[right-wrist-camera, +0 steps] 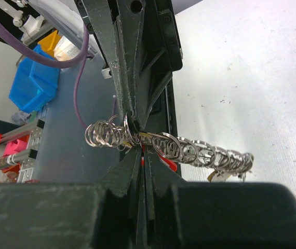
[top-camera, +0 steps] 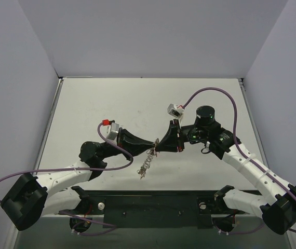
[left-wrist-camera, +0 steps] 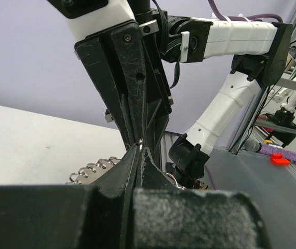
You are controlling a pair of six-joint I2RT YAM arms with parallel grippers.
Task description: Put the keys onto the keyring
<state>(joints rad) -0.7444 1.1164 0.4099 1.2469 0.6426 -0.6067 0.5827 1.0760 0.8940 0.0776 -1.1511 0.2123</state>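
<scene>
**Mia:** Where is the ring?

**Tom:** The silvery coiled metal keyring [right-wrist-camera: 189,150] is up in the air, over the middle of the white counter [top-camera: 111,104]. It is pinched where the two black pincers meet. Most of it dangles down from there.

**Mia:** Who has it?

**Tom:** The left pincer [right-wrist-camera: 129,119] is squeezed tight on one loop of the coil. The right pincer [right-wrist-camera: 140,155] has its fingers almost together too, right at the coil. I cannot tell if it nips the coil or something else.

**Mia:** Is there anything to put on it?

**Tom:** I think I see one of the keys [right-wrist-camera: 167,165]. A bit of red peeks out behind the coil, next to the right pincer, like a tiny red plastic head. A small silver bit [right-wrist-camera: 218,176] hangs near the far end of the coil. It is too small to tell what it is.

**Mia:** So which step is this?

**Tom:** I think they are threading a key onto the coil. Next comes a tiny, careful push, so the hole in the key slides along the wire. The left pincer must hold on, or the coil could drop.

**Mia:** Any boxes?

**Tom:** A blue plastic bin [right-wrist-camera: 31,80] and a yellow one, off past the counter. I cannot see what is in them.
</scene>
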